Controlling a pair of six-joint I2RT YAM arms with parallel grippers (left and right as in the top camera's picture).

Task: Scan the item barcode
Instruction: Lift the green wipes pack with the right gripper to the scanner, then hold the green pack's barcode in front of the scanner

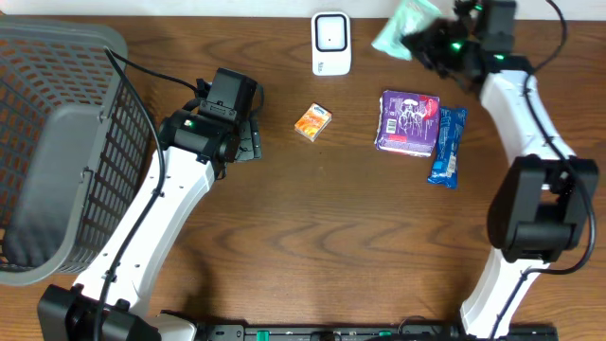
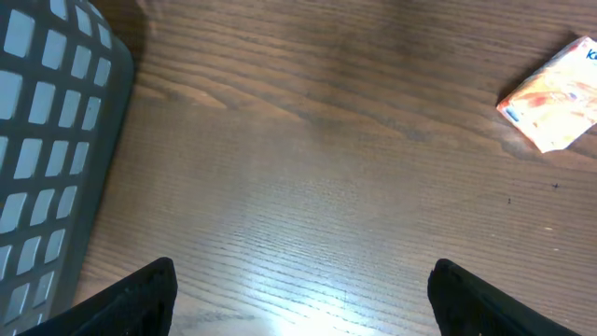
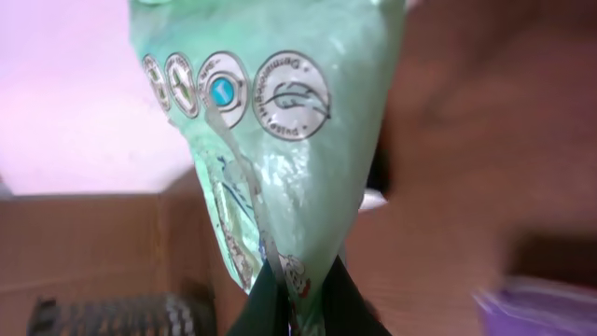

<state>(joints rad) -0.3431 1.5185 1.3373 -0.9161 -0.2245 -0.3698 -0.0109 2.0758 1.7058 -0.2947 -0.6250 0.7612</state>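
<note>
Upper right of the overhead frame: right gripper [image 1: 423,43] clamped on green packet [image 1: 405,23], near scanner [image 1: 331,43]; left gripper [image 1: 248,144] jaws apart.

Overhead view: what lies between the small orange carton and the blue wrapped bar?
A flat purple plastic packet lies there, right beside the blue wrapped bar; the overhead view shows it.
</note>
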